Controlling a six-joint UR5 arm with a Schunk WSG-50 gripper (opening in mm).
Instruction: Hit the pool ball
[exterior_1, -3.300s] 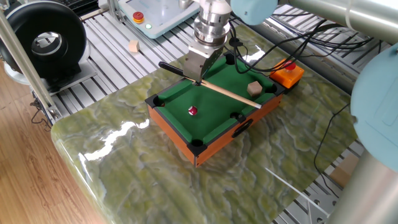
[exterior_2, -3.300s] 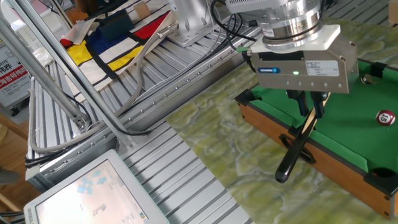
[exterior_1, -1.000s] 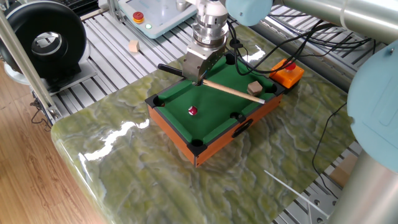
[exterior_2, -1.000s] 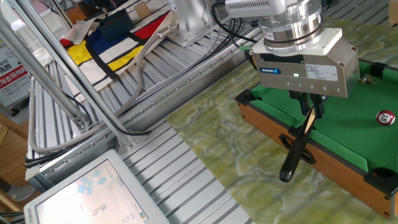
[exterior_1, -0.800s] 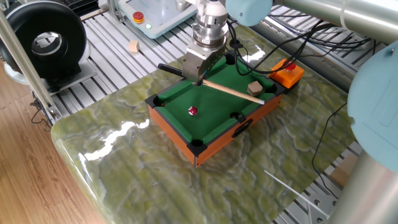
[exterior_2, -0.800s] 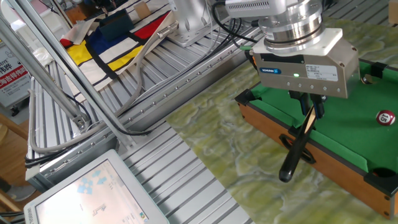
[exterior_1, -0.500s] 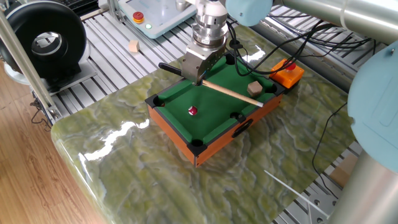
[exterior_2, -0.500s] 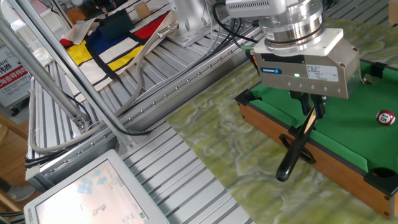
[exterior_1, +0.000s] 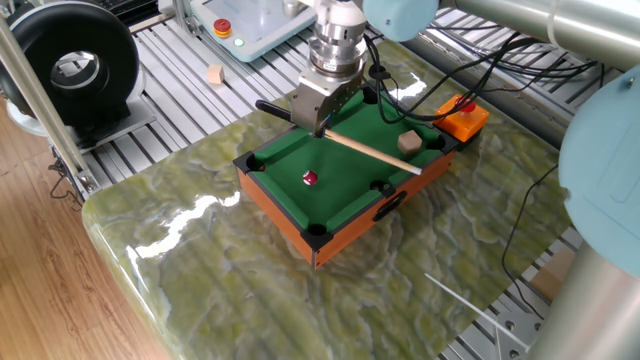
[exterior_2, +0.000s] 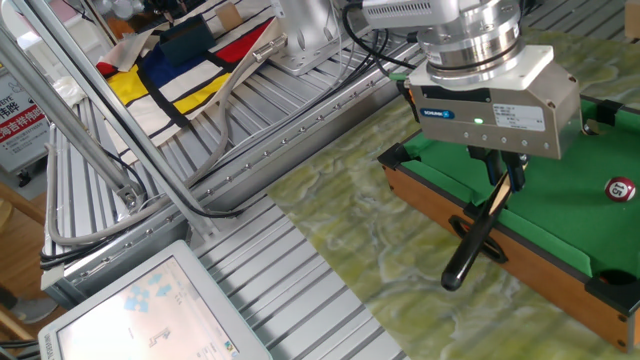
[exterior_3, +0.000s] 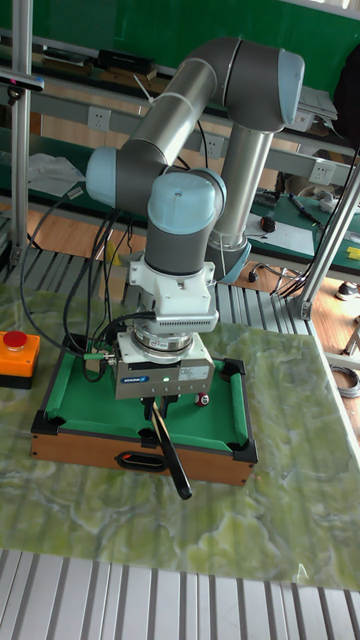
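The pool ball (exterior_1: 310, 178) is a tiny dark-red ball with a white spot, resting on the green felt of a small wooden pool table (exterior_1: 280, 203). It also shows at the right edge of the other fixed view as the ball (exterior_2: 621, 188). My gripper (exterior_1: 320, 128) hangs over the table's back-left part, shut on a cue stick (exterior_1: 370, 150). The cue's pale shaft runs across the felt toward the right rail, apart from the ball. Its black handle (exterior_2: 470, 250) juts out past the table's edge. In the tall view the ball shows just right of the gripper.
A tan wooden cube (exterior_1: 408, 142) lies on the felt near the cue's tip. An orange box with a red button (exterior_1: 462, 116) sits just behind the pool table. Cables trail at the back. Another small tan block (exterior_1: 214, 74) lies on the slatted metal surface.
The cue has swung slightly in the grip: its tip end has moved a little toward the front rail and the black handle has shifted. The ball has not moved.
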